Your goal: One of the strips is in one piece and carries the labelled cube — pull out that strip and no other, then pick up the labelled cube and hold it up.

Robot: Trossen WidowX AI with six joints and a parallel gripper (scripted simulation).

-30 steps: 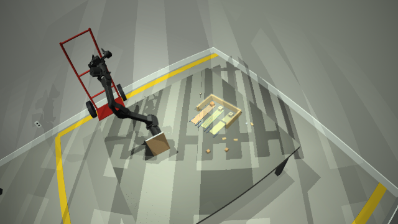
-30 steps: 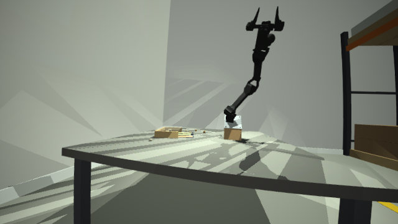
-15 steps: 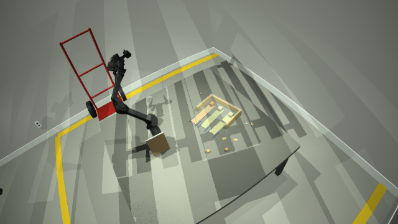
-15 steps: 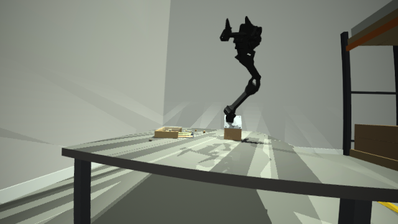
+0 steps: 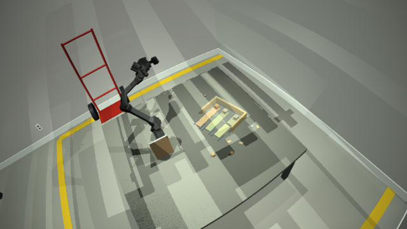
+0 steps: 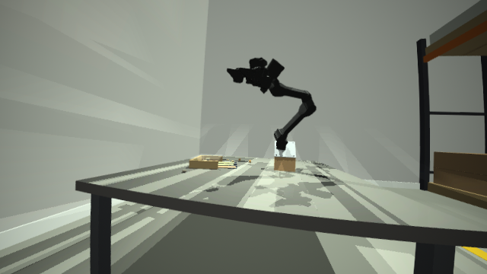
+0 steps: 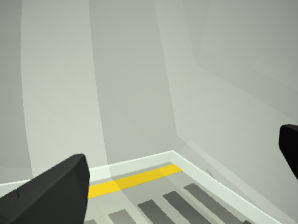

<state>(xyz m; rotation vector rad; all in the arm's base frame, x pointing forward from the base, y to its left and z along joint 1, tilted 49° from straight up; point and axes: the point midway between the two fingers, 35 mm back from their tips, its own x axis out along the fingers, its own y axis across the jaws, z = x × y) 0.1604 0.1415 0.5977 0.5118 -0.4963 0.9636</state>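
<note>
Black and spread wide on nothing, your gripper (image 5: 149, 61) (image 6: 237, 74) (image 7: 189, 151) hangs high outside the wooden frame (image 5: 231, 107) (image 6: 203, 164), probably to keep clear of the strips and cubes inside it, the labelled one unreadable from here.

Markings check: no legible text, brand, number or sign found.

Cubes (image 5: 217, 106) on the strips (image 5: 208, 117), at the far side of the table: too small to read; which one bears the label cannot be determined. Hand truck (image 5: 110, 111), left: no readable marking on its red plate. Wooden block (image 5: 161, 147) (image 6: 284, 164) under the arm: no lettering legible on the faces shown. Shelf unit (image 6: 423, 114), right in the exterior view: no readable sign on its post or boards. Yellow floor line (image 5: 178, 76) (image 7: 135, 181): no characters legible.
</note>
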